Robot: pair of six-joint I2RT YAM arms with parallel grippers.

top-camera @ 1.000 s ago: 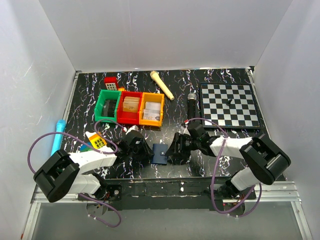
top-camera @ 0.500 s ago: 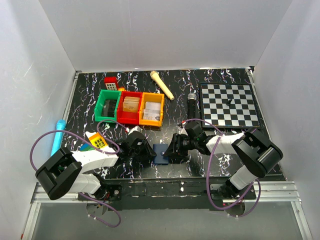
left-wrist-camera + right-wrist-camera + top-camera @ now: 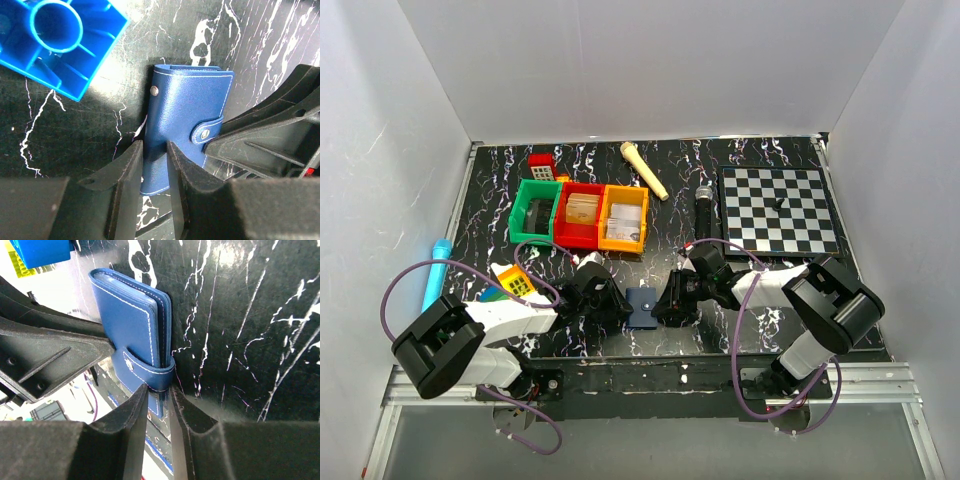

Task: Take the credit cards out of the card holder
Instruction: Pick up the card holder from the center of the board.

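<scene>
The navy-blue card holder [image 3: 642, 305] lies near the table's front edge, between my two grippers. It is folded shut with its snap tab [image 3: 207, 132] fastened. My left gripper [image 3: 154, 172] is shut on the holder's [image 3: 185, 100] lower left edge. My right gripper [image 3: 159, 402] is shut on the holder's [image 3: 130, 320] edge just below the tab [image 3: 150, 372]. In the top view the left gripper [image 3: 617, 305] and right gripper [image 3: 666, 303] meet at the holder from either side. No card shows outside it; only layered edges [image 3: 164, 325] show at its side.
A blue toy block [image 3: 55, 45] lies to the left of my left gripper. Green [image 3: 535, 210], red [image 3: 580, 215] and orange [image 3: 624, 218] bins stand behind. A chessboard [image 3: 778, 208], a black microphone [image 3: 704, 210], a wooden peg [image 3: 643, 170] and a blue tube [image 3: 435, 272] are further off.
My right arm's elbow has swung in and its gripper has pressed slightly left onto the holder. The holder has shifted a little. The left arm has barely moved.
</scene>
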